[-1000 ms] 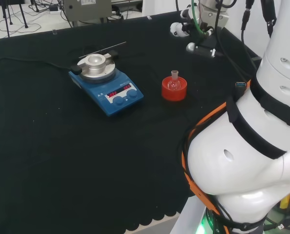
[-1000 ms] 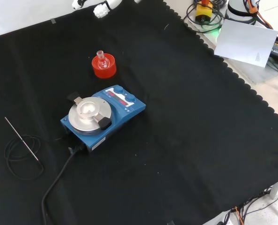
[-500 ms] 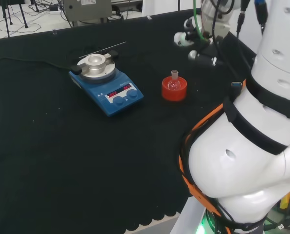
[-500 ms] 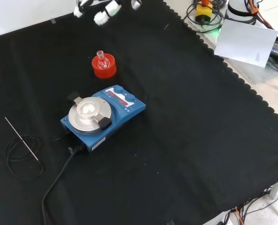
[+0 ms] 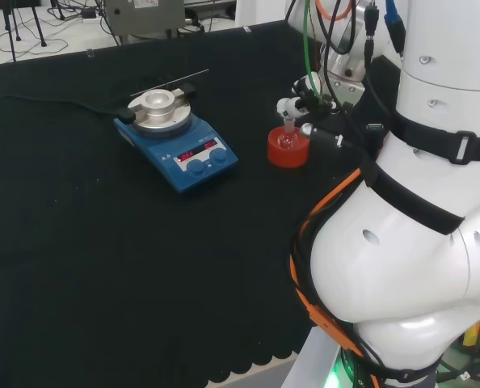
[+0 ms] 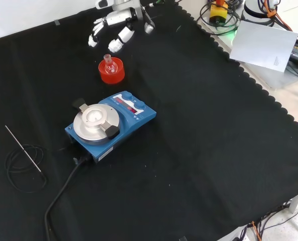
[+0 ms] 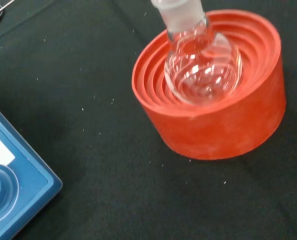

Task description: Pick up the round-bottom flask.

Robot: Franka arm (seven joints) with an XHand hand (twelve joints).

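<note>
A small clear round-bottom flask (image 7: 201, 62) stands upright, neck up, in a red ribbed ring stand (image 7: 223, 125) on the black cloth. The flask (image 6: 108, 61) and the stand (image 6: 112, 72) lie just in front of the hand in the front view. The black and white hand (image 6: 120, 27) hovers a little beyond the flask there, its fingers (image 6: 115, 44) spread and fairly straight, pointing down toward the neck without touching it. In the head view the hand (image 5: 306, 109) sits right next to the flask (image 5: 288, 136), above the stand (image 5: 288, 149). The hand holds nothing.
A blue hotplate stirrer (image 6: 110, 125) with a round metal top stands near the stand, its black cable (image 6: 63, 193) trailing over the cloth. A thin metal rod and a coiled black wire (image 6: 22, 160) lie at the left in the front view. The arm's white links (image 5: 410, 234) stand at the right of the head view.
The hand has come down and toward the flask from the far edge of the cloth, ending close beside its neck. The flask, stand and hotplate have not moved.
</note>
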